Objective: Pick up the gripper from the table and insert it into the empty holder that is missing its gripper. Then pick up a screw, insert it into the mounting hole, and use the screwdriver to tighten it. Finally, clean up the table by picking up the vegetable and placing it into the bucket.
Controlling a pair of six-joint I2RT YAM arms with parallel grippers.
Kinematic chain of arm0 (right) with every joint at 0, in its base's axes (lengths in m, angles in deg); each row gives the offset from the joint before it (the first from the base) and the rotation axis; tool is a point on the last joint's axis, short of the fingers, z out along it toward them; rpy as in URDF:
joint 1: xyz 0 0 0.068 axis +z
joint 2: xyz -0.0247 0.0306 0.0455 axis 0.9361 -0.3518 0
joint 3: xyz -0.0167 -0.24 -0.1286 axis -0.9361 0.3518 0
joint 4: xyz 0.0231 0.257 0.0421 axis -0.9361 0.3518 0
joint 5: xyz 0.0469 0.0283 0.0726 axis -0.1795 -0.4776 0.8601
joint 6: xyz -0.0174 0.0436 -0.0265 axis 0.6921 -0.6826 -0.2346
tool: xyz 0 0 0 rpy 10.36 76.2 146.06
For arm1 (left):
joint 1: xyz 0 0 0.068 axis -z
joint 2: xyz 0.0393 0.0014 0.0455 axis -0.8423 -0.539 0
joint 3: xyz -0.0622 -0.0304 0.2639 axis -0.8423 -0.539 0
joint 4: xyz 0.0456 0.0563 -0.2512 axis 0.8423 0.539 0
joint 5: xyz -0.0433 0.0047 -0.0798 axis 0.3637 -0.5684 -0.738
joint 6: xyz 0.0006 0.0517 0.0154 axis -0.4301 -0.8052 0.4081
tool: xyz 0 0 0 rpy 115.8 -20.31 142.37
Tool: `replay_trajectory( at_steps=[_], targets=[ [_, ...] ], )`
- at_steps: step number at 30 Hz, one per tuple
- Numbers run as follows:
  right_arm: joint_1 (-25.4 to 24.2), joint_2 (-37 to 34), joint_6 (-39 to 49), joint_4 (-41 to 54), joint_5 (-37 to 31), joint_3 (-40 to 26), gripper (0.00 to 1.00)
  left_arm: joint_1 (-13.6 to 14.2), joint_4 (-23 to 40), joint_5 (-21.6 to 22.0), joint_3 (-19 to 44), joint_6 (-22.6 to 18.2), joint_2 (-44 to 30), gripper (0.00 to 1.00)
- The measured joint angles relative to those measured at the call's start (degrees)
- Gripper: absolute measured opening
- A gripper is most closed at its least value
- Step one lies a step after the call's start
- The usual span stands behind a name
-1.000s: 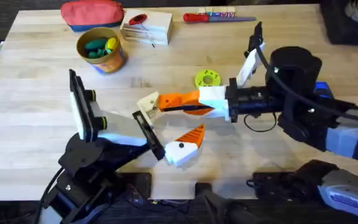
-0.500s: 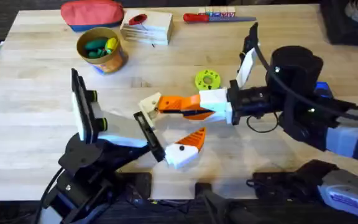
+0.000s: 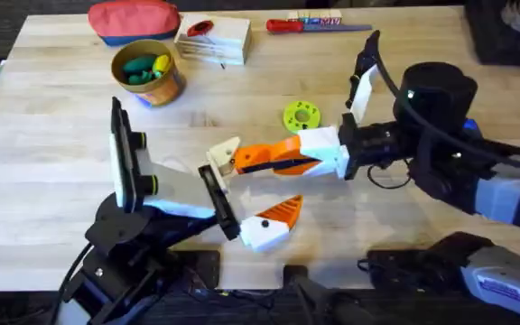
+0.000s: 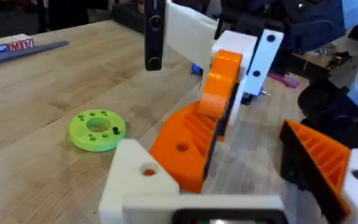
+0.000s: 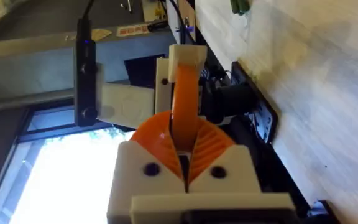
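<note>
Pale wooden table (image 3: 61,162): we are pressing the flat orange plastic wedge gripper (image 3: 269,155), clamped in our right gripper (image 3: 283,155), onto the bare white holder (image 3: 222,152) beside it on our left gripper (image 3: 246,194), whose fingers are standing apart; seating it squarely comes next.

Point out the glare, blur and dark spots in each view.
Overhead: even light, with the arm bases dark and blurred along the bottom edge. Left wrist: the green disc is sharp, the near white block soft. Right wrist: a blown-out white patch at lower left, beside the right end effector.
</note>
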Motion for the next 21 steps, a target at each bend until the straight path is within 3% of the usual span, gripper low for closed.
replay_trajectory(
  at_steps=[11, 21],
  targets=[
    [0.1, -0.2, 0.8, 0.1, -2.9, 0.0, 0.004, 0.0, 0.0, -1.7, 0.0, 0.0, 0.0, 0.987],
    [3.5, -6.6, 1.1, -2.8, -4.3, -1.6, 0.004, 0.0, 0.1, -2.2, 0.0, 1.2, -0.1, 0.985]
  ],
)
